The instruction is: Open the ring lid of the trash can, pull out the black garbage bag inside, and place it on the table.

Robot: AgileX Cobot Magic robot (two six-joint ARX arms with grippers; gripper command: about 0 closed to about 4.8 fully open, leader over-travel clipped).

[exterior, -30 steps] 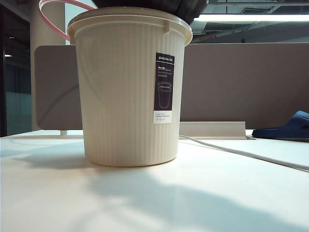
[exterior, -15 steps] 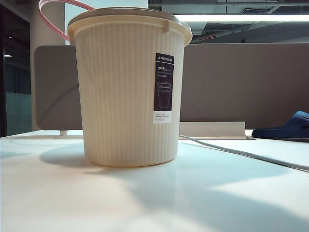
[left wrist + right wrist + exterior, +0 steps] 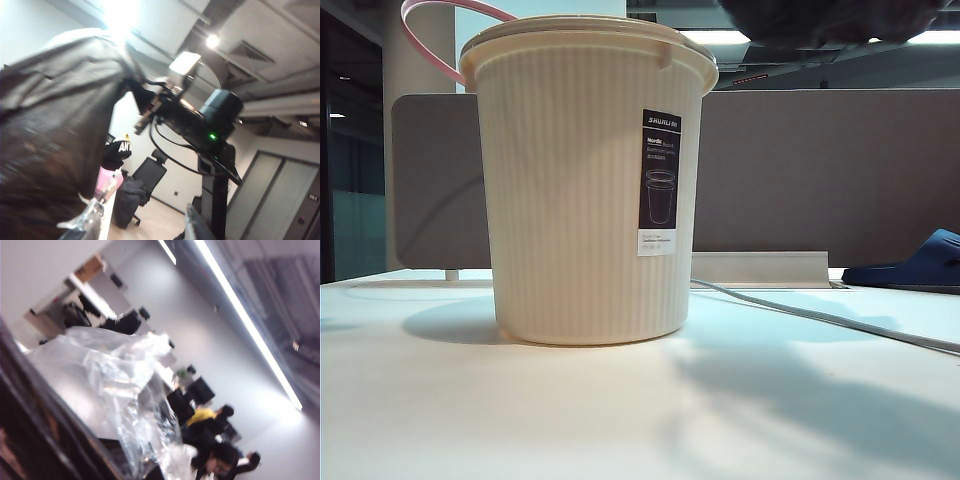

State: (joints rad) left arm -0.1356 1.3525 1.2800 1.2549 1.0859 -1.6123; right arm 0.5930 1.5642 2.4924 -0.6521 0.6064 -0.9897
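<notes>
Can (image 3: 588,180) upright on table (image 3: 620,420), a little toward 9 o'clock from the middle of the exterior view, label facing the camera. Lid (image 3: 480,8) off the rim and raised at 11 o'clock of the can, showing only as a pink arc that runs out of frame. Bag (image 3: 830,18) out of the can and up in the air at 1 o'clock, well apart from the rim, only its dark underside in frame, nothing of it touching the table. Panel (image 3: 800,170) along the back edge; slipper (image 3: 920,265) at 3 o'clock; cable (image 3: 820,318) trailing from behind the can toward 4 o'clock.

From the left wrist view: bag (image 3: 55,125) bulking large, with the right gripper (image 3: 140,100) clenched on a gathered edge of it and bearing it aloft. From the right wrist view: a dark edge close to the lens, crinkled clear plastic and the office beyond, blurred.

Left gripper (image 3: 142,226) barely in frame, two finger ends set apart; something pink beside one, possibly the lid, too blurred to say. Not grasping anything.
</notes>
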